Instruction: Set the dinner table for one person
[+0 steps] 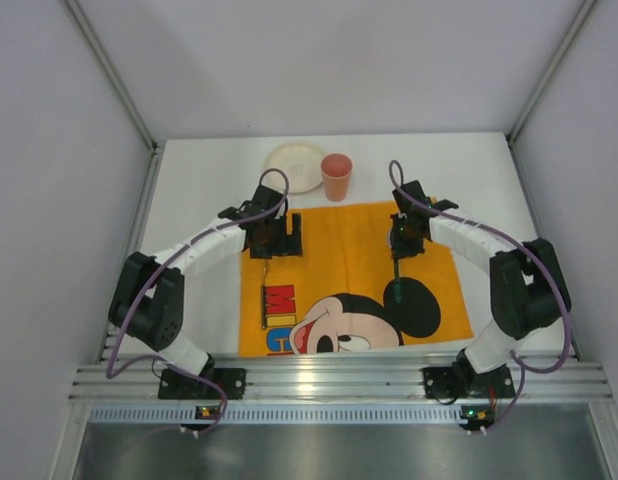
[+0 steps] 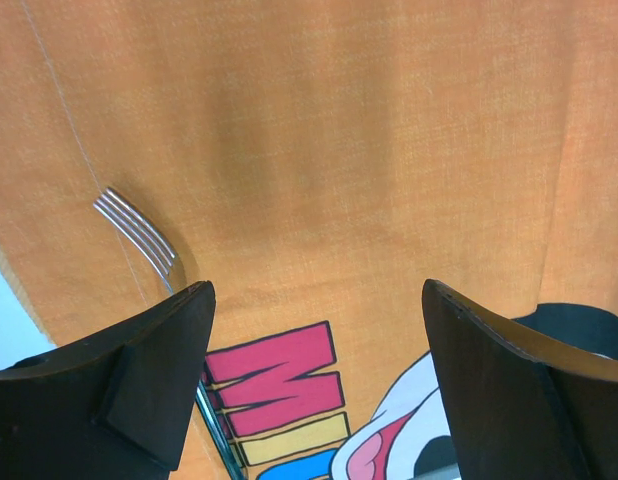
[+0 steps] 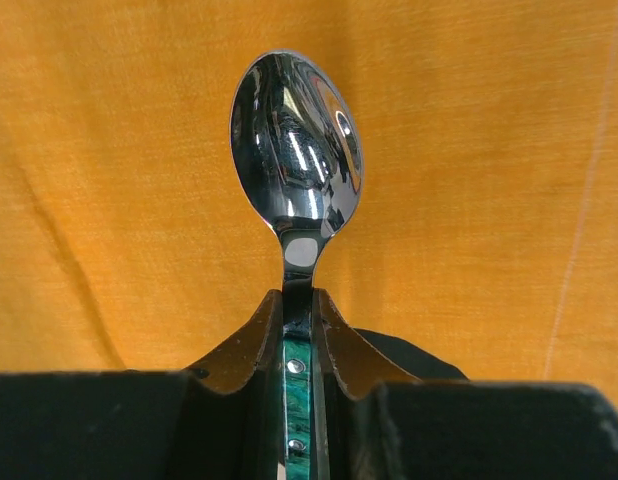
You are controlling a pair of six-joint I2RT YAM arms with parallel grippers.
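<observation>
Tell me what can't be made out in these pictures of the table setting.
- Fork, left wrist view: the tines and part of the handle show; the middle is hidden behind a finger of the open left gripper.
- Spoon, right wrist view: the handle is clamped in the right gripper and cut off by the bottom edge.
- Plate, top view: its right edge is behind the cup.
- Cup contents, top view: too small to tell.

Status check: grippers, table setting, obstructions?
Left gripper open over orange Mickey Mouse cloth mat, near steel fork. Right gripper shut on green-handled steel spoon. Round cream plate, pink cup on white tabletop. No obstructions.
</observation>
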